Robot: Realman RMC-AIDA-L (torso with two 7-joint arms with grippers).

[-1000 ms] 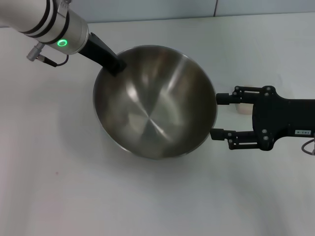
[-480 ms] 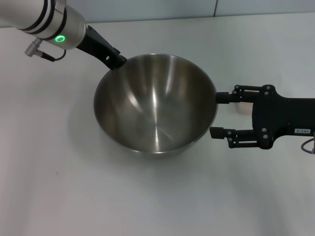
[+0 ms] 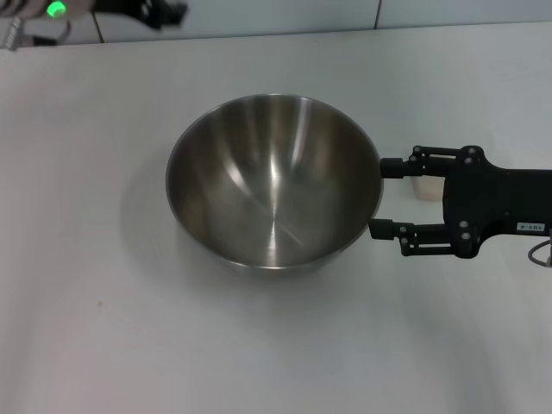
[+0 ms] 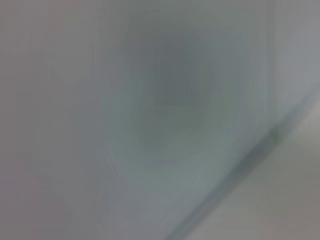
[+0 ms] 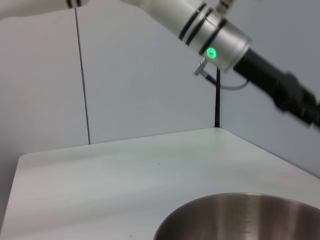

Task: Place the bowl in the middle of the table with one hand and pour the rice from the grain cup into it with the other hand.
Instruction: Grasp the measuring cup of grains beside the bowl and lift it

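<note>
The counter (image 3: 103, 345) now carries the bowl (image 3: 272, 181) upright near its middle, let go: the left end effector (image 3: 159, 10) has pulled away to the far left corner, its grip unreadable. The right end effector (image 3: 379, 198) waits open beside the rim, the cup (image 3: 425, 185) just behind it; pouring comes next.

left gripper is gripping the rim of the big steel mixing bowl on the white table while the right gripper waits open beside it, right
Not quite. The head view shows the left gripper off the large round stainless-steel mixing bowl, up at the far left corner of the plain white table. The right gripper does wait open beside the bowl.
</note>
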